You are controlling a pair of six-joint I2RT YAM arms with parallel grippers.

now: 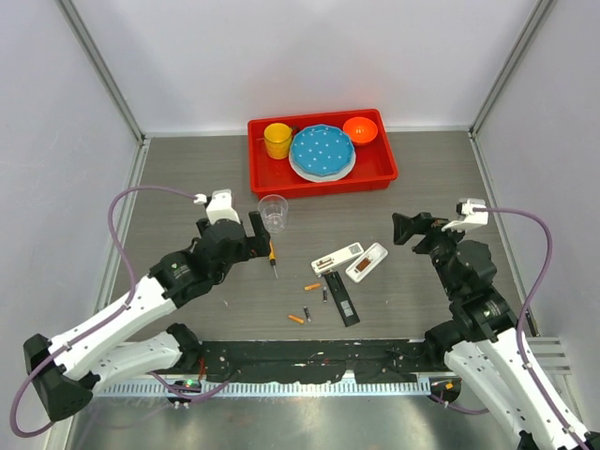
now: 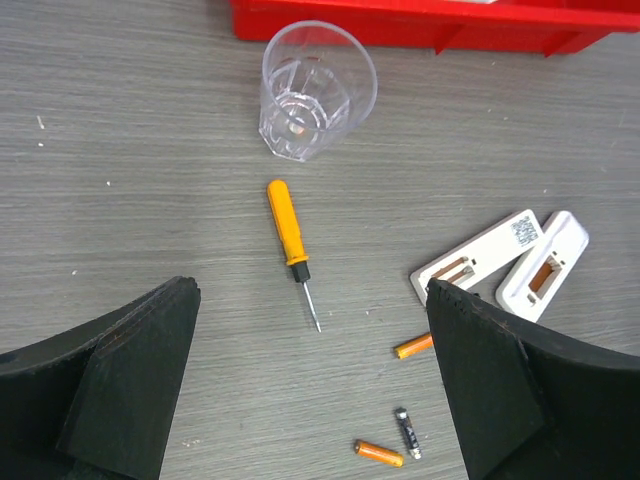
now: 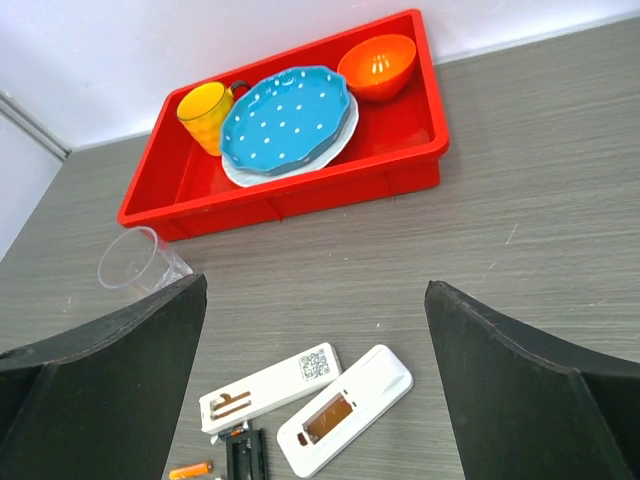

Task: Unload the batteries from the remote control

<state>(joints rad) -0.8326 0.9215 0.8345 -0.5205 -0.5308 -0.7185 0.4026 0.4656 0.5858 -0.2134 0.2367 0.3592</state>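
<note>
Two white remotes (image 1: 337, 258) (image 1: 367, 262) lie open-backed at table centre, with a black remote (image 1: 341, 302) just in front. Loose batteries lie on the table: an orange one (image 1: 312, 286), another orange one (image 1: 296, 319) and two dark ones (image 1: 307, 313). The left wrist view shows three of them: orange (image 2: 412, 346), orange (image 2: 378, 453), dark (image 2: 406, 432). My left gripper (image 1: 231, 230) (image 2: 310, 290) is open and empty, above the table left of the remotes. My right gripper (image 1: 419, 228) (image 3: 315, 285) is open and empty, right of the remotes (image 3: 270, 388) (image 3: 345, 408).
An orange-handled screwdriver (image 1: 273, 253) (image 2: 290, 240) lies under the left gripper. A clear plastic cup (image 1: 273, 212) (image 2: 315, 90) stands behind it. A red tray (image 1: 375, 173) at the back holds a yellow mug (image 1: 277, 141), a blue plate (image 1: 322, 152) and an orange bowl (image 1: 359, 129).
</note>
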